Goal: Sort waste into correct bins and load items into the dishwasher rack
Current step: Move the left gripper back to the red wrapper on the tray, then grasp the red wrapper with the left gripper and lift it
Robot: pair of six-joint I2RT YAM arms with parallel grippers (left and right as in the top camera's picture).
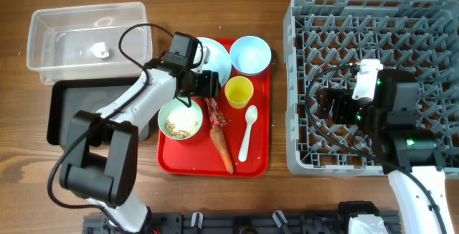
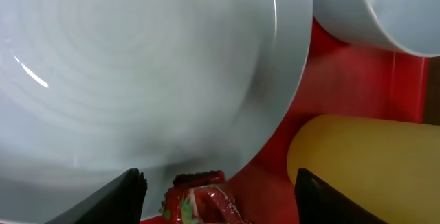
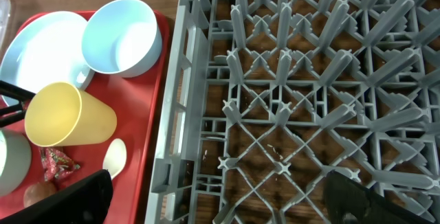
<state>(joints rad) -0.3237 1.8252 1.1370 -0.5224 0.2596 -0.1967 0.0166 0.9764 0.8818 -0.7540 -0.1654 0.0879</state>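
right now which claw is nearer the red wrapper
Left. The left claw is right at the red wrapper; the right claw is far off over the dishwasher rack.

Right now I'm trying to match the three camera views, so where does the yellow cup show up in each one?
Overhead: the yellow cup stands mid-picture on the red tray, just below the pale blue bowl.
Left wrist: the cup fills the lower right, close and blurred.
Right wrist: the cup is at the left edge, mid-height.
Shared landmark: the pale blue bowl, beside the cup in every view.
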